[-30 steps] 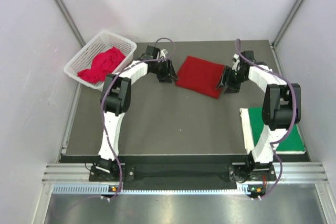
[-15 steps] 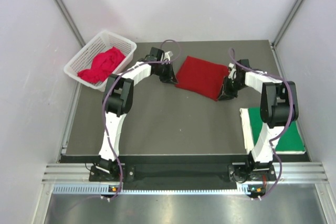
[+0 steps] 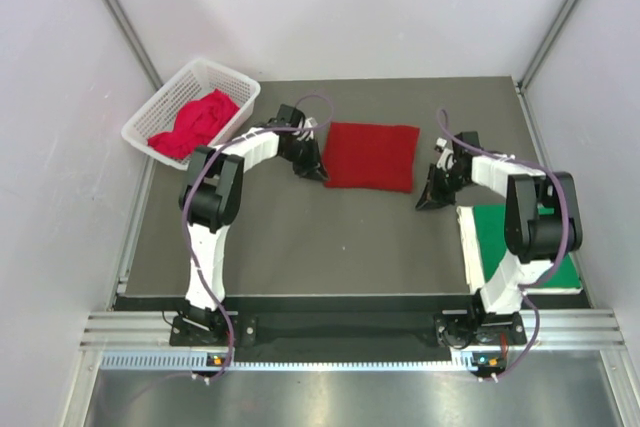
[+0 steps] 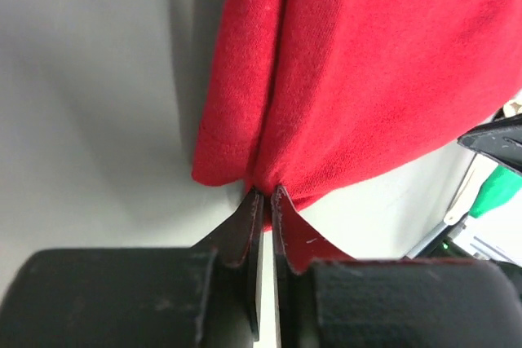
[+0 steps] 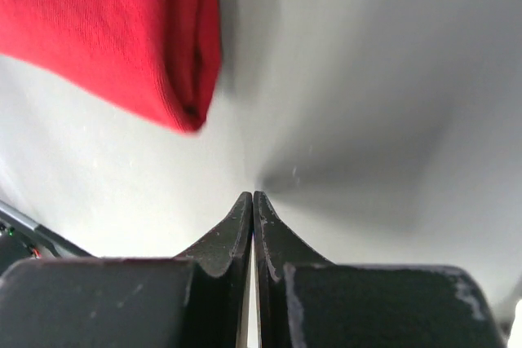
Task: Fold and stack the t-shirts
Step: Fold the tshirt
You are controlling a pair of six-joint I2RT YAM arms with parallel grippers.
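Since the green t-shirt [image 3: 522,245] and red t-shirt [image 3: 371,155] lie folded, I reckon stacking plus the crumpled t-shirt [image 3: 195,122] in the basket [image 3: 160,95] remain. The left gripper [image 4: 264,193] is closed at the red hem and the right gripper [image 5: 252,196] is closed, empty.

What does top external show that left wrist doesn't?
Only top external: the white basket holding a crumpled red shirt, and the whole outline of the folded red shirt lying flat mid-table. Only left wrist: the folded shirt's doubled layers at its edge, with the shut fingertips right at the hem; whether cloth is pinched is unclear. Both: the folded red shirt and the left tool.
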